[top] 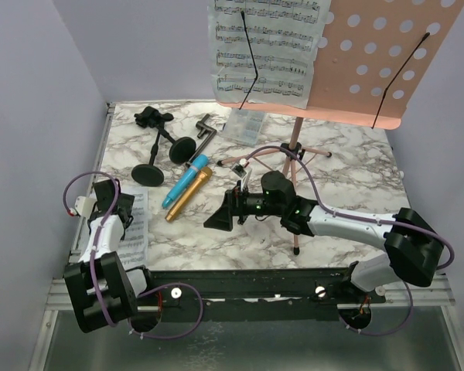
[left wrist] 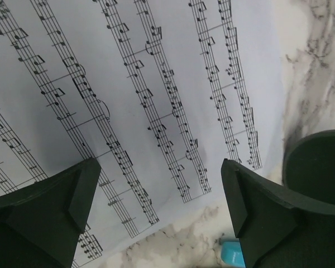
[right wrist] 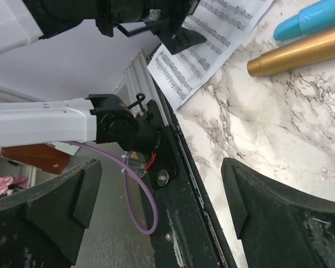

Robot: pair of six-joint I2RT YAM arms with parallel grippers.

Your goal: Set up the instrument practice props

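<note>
Only the overhead view showed us the pink rack (top: 371, 54). It stood upright at the back right of the marble table (top: 356, 182) on its tripod legs (top: 294, 154), with one music page (top: 267, 50) held on its left half. The same view gave us the black poles (top: 166, 147), both lying on their sides at the back left. The clear plastic box (top: 243, 127) sat to the right of them, near the tripod. The blue microphone (top: 184, 182) and gold microphone (top: 189, 193) lay side by side mid-table, touching. A second music page (top: 135, 224) lay flat at the near left edge.

The left wrist view gave us what the overhead could not, the printed note lines close up. The left gripper (left wrist: 159, 173) hung over that flat page, fingers spread wide with nothing between them, so we marked it released. We also caught a round base (left wrist: 318, 162) at the right. A scrap of blue showed at the bottom edge, too cropped to name.

In the right wrist view the right gripper (right wrist: 159, 167) was likewise spread and empty, over the near table edge. It showed both microphones at upper right, apart from the fingers. It also showed a corner of the flat page with the left arm (right wrist: 44, 120) above it.
</note>
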